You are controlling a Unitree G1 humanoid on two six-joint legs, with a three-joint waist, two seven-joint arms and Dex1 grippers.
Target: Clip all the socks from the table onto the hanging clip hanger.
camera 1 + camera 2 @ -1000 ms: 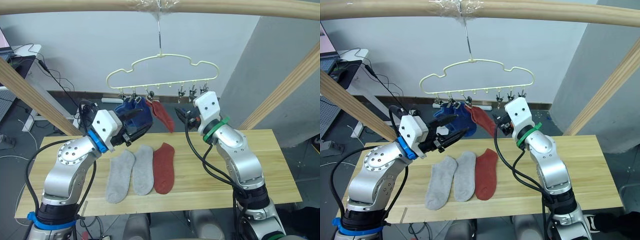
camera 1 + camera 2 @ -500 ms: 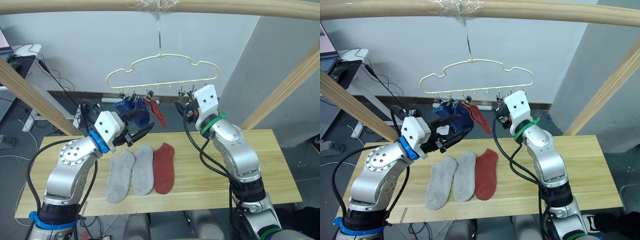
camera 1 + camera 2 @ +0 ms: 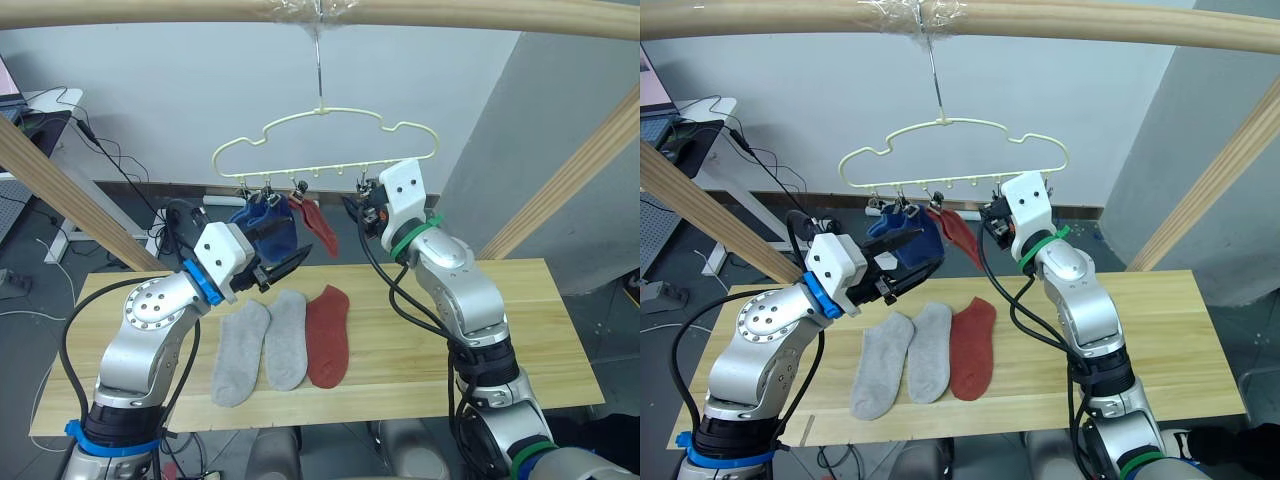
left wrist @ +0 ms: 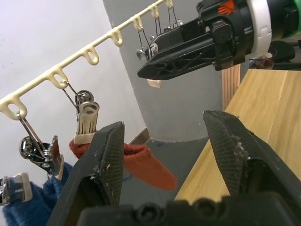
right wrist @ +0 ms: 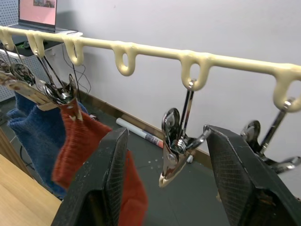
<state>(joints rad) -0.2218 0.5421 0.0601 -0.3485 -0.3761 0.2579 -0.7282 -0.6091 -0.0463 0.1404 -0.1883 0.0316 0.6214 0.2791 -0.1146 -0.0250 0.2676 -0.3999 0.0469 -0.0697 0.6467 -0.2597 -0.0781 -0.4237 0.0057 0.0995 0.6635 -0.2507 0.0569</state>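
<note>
Socks (image 3: 285, 342), two grey and one red, lie on the table (image 3: 560, 330) at 6 o'clock; both grippers, left (image 3: 290, 262) and right (image 3: 352, 207), gape empty below the clip hanger (image 3: 322, 135), where two blue and a red hang at 12

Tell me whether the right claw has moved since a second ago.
Yes. Judged against the clip hanger, which stayed put, the right claw has shifted toward the robot's left, now just below the row of clips, near the hanging rust red sock.
</note>
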